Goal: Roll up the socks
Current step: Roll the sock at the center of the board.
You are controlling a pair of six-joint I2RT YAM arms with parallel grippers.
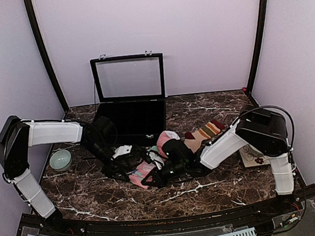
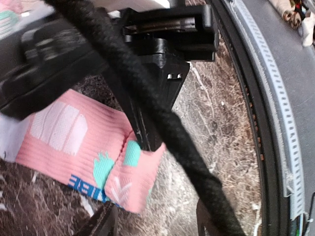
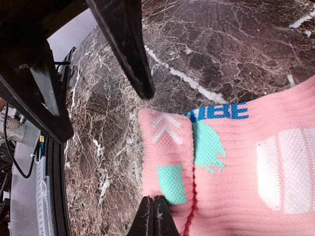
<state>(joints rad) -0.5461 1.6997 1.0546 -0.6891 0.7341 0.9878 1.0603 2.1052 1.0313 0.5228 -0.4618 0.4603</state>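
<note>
Bearing blue lettering "IBE", pink sock.

Left arm and right arm wear white shells, black joints; a braided black cable runs above the left claw.

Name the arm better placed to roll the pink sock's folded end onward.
Right. The right gripper is shut on the folded end of the pink sock, ready to turn it over. The left gripper hangs open near that end, holding nothing.
</note>
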